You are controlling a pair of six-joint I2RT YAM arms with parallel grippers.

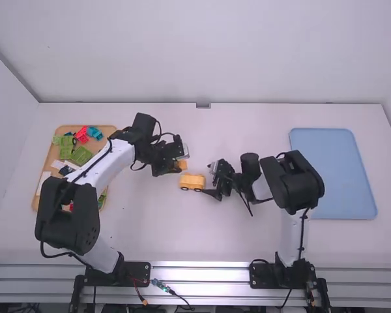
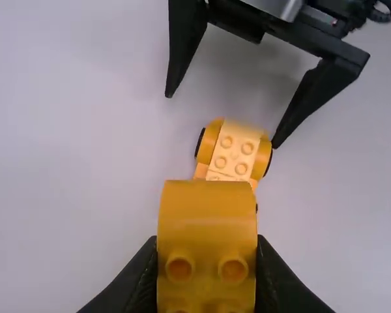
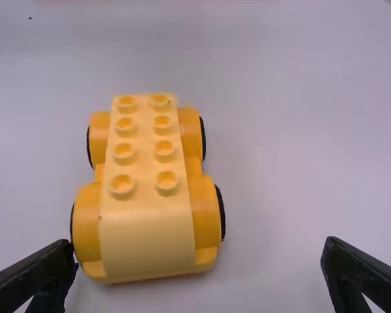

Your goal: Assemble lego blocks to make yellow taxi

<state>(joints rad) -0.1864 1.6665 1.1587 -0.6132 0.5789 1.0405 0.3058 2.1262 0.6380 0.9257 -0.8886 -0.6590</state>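
Right fingers (image 3: 47,270) wide apart, empty, astride the near end of the car base (image 3: 146,228), which sits wheels-down on the worktop (image 1: 182,235). Pinch it gently first, it may roll. Left fingers (image 2: 277,287) closed on yellow brick (image 2: 207,218): square it over the studs (image 3: 166,181), press straight down. Right wrist view gives 8 studs; left wrist view has the brick covering some. High view adds loose bricks (image 1: 81,155).

Right pincer (image 1: 206,179), fingers wide apart
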